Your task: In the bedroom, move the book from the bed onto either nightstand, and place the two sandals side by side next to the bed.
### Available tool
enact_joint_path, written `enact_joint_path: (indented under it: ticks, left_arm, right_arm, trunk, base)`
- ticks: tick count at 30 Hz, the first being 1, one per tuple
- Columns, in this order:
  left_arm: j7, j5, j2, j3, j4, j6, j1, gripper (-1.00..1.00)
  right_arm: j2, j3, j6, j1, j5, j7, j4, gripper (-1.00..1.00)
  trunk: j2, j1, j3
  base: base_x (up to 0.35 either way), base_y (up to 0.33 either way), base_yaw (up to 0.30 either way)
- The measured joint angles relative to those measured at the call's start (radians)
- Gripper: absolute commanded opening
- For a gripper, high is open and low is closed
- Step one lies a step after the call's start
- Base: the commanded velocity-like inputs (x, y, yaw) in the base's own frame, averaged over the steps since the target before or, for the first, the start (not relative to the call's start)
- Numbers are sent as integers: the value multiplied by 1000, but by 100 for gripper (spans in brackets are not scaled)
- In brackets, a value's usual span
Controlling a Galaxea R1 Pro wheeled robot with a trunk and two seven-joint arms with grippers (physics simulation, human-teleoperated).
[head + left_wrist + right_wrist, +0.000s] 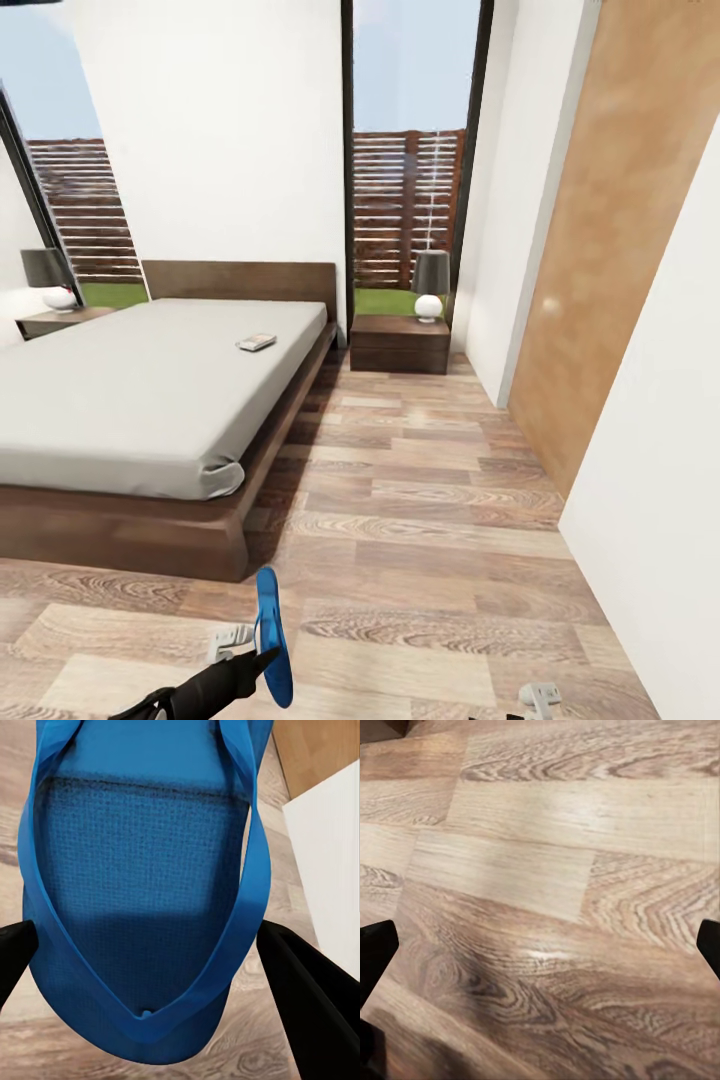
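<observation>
Up front, the left gripper (146, 945) clamps a blue sandal (270, 640) near the bed (150, 400). Farther off, the book (256, 342) lies on the mattress. The right gripper's (540, 952) jaws stand apart over the wood floor (555, 870).

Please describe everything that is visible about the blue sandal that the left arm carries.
The sandal is bright blue, thin and sole-shaped, with a woven-looking footbed and a smooth blue thong strap meeting in a V. The left gripper holds it above the wooden floor, turned on edge, near the bed corner. Dark fingers flank it on both sides; the exact contact is hidden.
</observation>
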Motion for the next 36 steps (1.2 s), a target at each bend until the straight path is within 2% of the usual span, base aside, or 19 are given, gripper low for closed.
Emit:
enact_joint_path:
  ticks: [5,12,36]
  left_arm:
    - [0,0,0,0,0,-7,0,-100]
    - [-1,-1,0,0,0,-10,0,-100]
    - [-3,-1,0,-1,0,-9,0,-100]
  right_arm:
    - [0,-1,0,0,0,0,0,100]
    - [0,-3,2,0,0,1,0,100]
    - [2,-1,3,0,1,1,0,100]
  trunk:
    - [35,-19,16]
    - [35,-19,16]
    - [35,-19,16]
  base:
    - [0,0,44]
    - [0,0,208]
    - [0,0,290]
